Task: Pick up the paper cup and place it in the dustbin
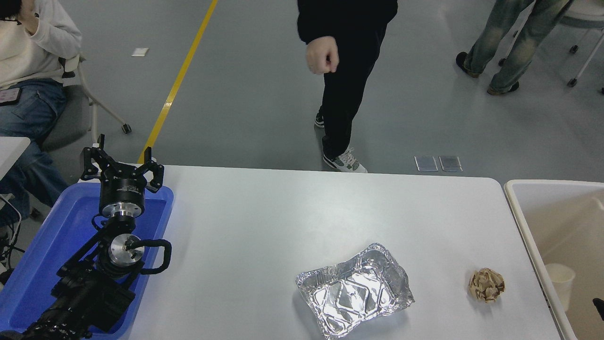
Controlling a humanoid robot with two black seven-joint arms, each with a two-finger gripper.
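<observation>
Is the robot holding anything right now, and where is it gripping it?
No. The left hand hangs open over the blue shallow tray; the small white paper cup sits unheld inside the large beige dustbin.

Foil tray (355,296), paper ball (486,284), blue tray (45,245)

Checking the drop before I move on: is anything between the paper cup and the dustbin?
Nothing visible. The paper cup already shows inside the dustbin, past its near rim. The foil tray and brown paper ball lie on the table outside it.
</observation>
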